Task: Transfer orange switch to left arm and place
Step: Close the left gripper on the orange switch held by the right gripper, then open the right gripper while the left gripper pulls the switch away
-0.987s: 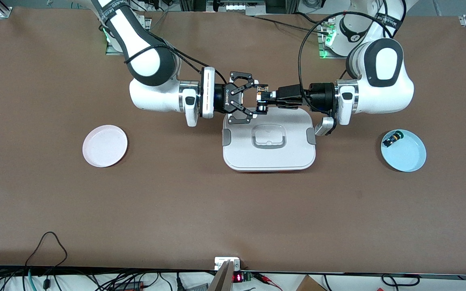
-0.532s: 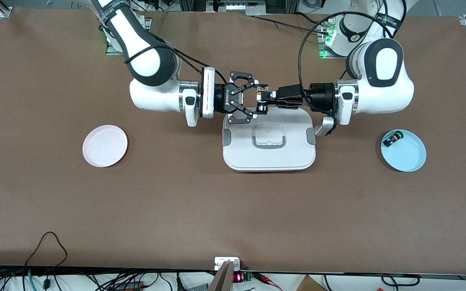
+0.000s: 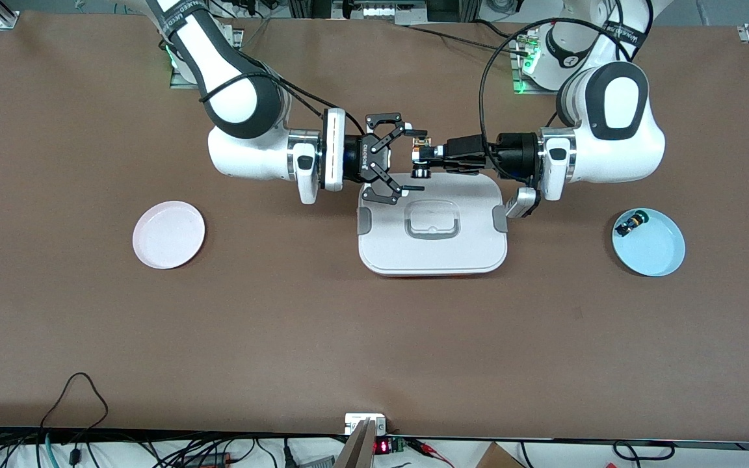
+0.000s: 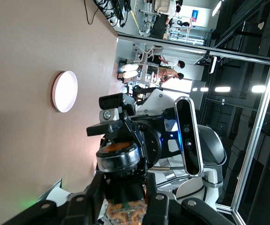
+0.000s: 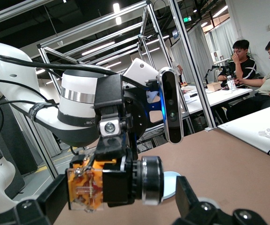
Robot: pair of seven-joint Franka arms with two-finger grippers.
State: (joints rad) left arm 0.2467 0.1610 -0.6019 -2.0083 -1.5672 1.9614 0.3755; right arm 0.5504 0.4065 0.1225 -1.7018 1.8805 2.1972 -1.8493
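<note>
Handover of a tiny orange-capped push-button switch (image 3: 421, 154) above the large white lidded plastic box (image 3: 432, 229).

Left gripper (image 3: 421, 157) is clamped on the switch in mid-air over the box edge nearest the robot bases; right gripper (image 3: 413, 160) faces it with its black fingers spread wide on either side of the switch, not touching it. Toward the right arm's end of the brown counter (image 3: 348, 338) lies a round pink plate (image 3: 168, 244); toward the left arm's end, a round pale-blue plate (image 3: 654, 250) carries a small black switch with a green-yellow top (image 3: 629, 224).
</note>
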